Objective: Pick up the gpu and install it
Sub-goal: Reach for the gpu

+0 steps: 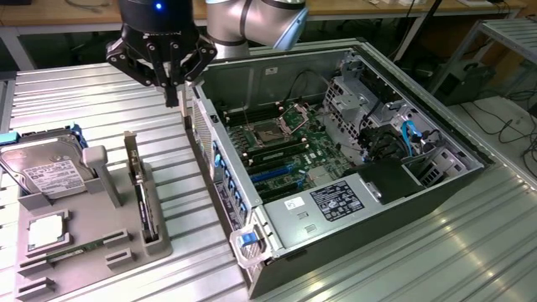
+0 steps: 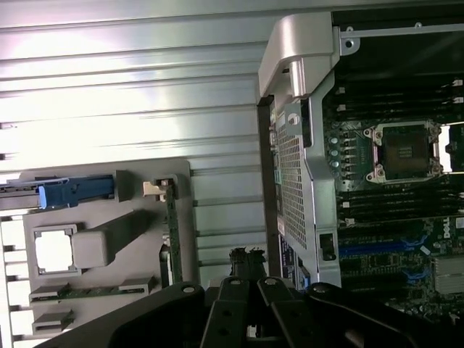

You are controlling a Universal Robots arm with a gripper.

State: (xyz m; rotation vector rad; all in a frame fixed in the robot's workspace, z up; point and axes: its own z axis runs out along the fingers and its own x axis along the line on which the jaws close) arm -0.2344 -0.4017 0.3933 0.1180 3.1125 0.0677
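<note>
The gpu (image 1: 139, 189) stands on its long edge in a slot of the grey parts holder (image 1: 92, 233), its silver bracket end toward the far side. In the wrist view the gpu (image 2: 171, 232) shows edge-on as a thin green strip. My gripper (image 1: 172, 95) hangs above the table, beyond the gpu's far end and just beside the case's back corner. Its black fingers (image 2: 246, 297) are shut together with nothing between them. The open computer case (image 1: 470, 160) lies on its side with the motherboard (image 1: 285, 148) and its blue slots exposed.
The holder also carries a silver hard drive (image 1: 46, 167), a square processor (image 1: 46, 229) and a narrow green memory stick (image 1: 63, 255). The case's rear wall (image 1: 214, 157) rises close beside the gpu. Bare ribbed metal table (image 1: 67, 100) lies around the gripper.
</note>
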